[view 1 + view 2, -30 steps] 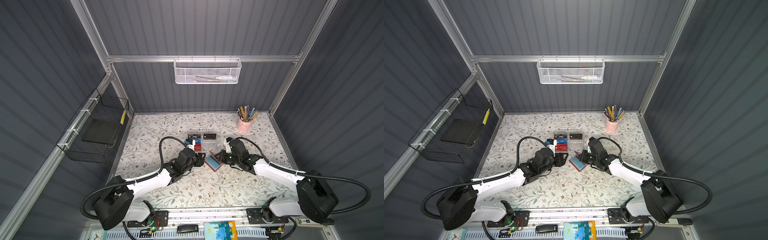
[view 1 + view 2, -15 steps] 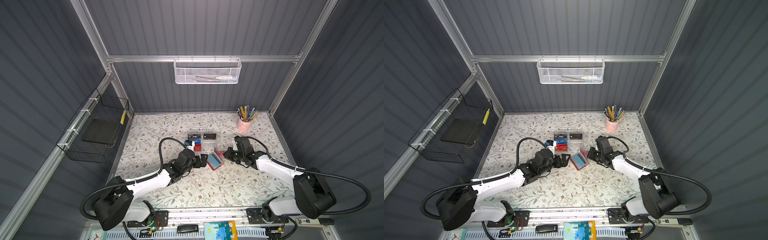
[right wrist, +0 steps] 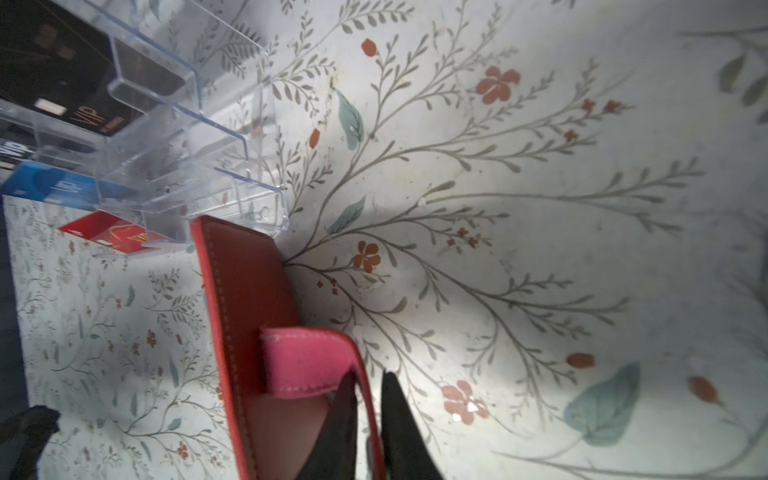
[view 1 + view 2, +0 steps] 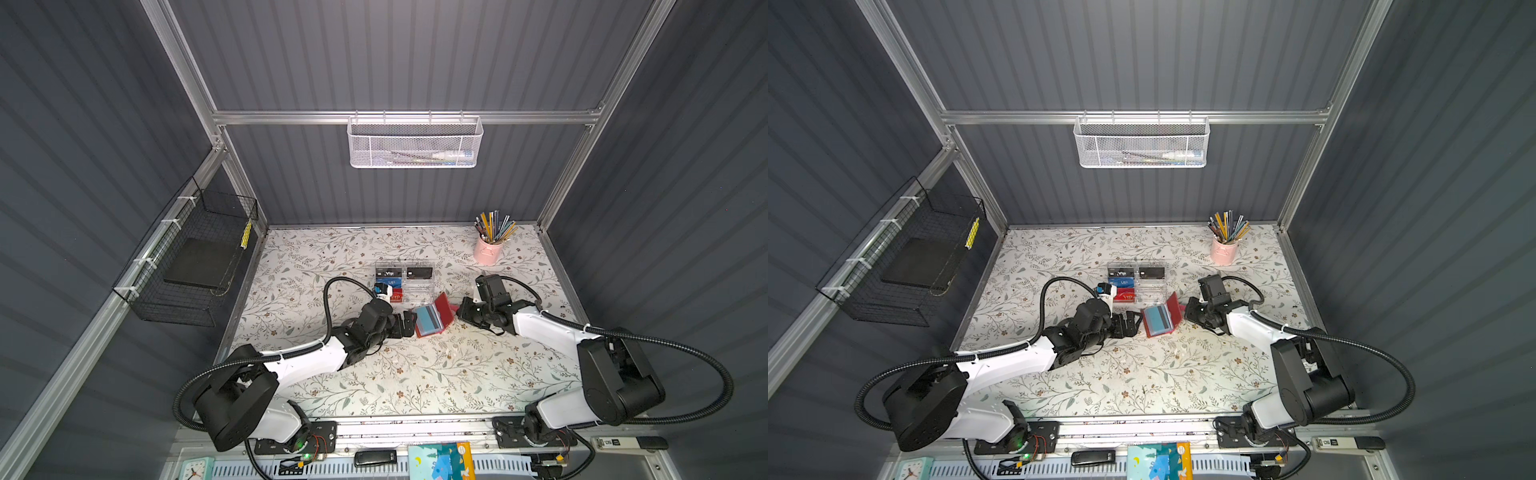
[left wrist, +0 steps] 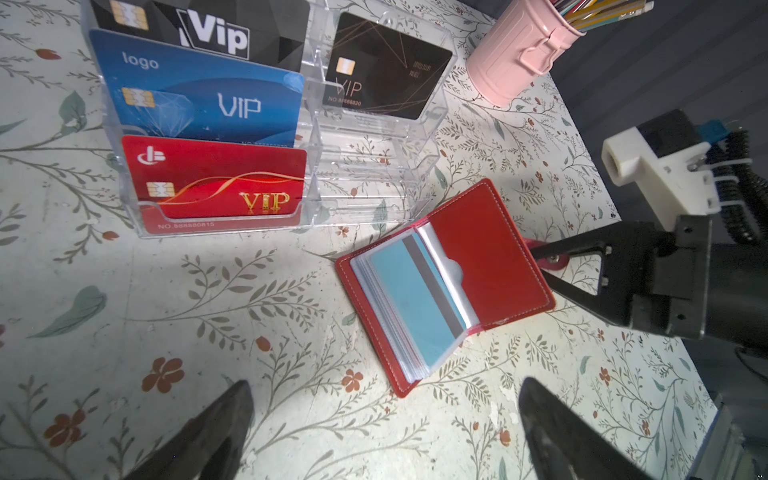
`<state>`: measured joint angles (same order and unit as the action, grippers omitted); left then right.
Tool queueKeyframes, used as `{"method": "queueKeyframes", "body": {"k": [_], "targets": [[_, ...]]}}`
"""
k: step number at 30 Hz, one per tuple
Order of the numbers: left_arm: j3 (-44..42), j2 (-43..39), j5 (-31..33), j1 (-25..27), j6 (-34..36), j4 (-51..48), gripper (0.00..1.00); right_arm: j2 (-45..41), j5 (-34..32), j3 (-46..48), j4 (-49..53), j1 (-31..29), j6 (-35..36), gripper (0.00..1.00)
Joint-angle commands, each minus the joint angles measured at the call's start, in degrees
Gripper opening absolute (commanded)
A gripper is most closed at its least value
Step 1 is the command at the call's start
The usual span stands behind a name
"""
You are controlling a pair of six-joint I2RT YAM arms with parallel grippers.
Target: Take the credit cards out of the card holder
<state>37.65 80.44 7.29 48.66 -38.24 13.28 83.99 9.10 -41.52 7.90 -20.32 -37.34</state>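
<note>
The red card holder (image 4: 441,306) (image 4: 1173,308) (image 5: 490,249) lies open on the floral table, its loose cover tilted up. A teal credit card (image 5: 411,299) (image 4: 426,319) (image 4: 1158,318) shows on top of the clear sleeves. My left gripper (image 4: 406,324) (image 4: 1130,325) (image 5: 384,386) is open wide, a little short of the holder's near edge, with nothing in it. My right gripper (image 4: 459,309) (image 4: 1187,311) (image 3: 370,376) has its jaws barely apart around the pink-red strap (image 3: 307,357) (image 5: 552,259) and holds the cover up.
A clear acrylic rack (image 4: 419,286) (image 5: 365,166) with black, blue and red VIP cards stands just behind the holder. A pink pencil cup (image 4: 488,249) (image 5: 511,62) is at the back right. A wire basket (image 4: 187,266) hangs on the left wall.
My left gripper has opened wide and stayed beside the card holder. My right gripper has pulled the strap to the right, swinging the cover open, and its jaws have eased slightly.
</note>
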Motion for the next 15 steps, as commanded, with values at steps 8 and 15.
{"method": "queueKeyframes", "body": {"k": [8, 15], "targets": [[4.51, 3.87, -4.34, -0.06, -1.88, 3.47, 1.0, -1.66, -3.06, 1.92, 3.48, 1.68, 2.61, 0.31], [12.11, 12.28, -8.95, 0.17, -2.58, 5.24, 1.0, -1.61, -2.12, 0.9, 3.67, 2.63, 3.65, 0.38]]}}
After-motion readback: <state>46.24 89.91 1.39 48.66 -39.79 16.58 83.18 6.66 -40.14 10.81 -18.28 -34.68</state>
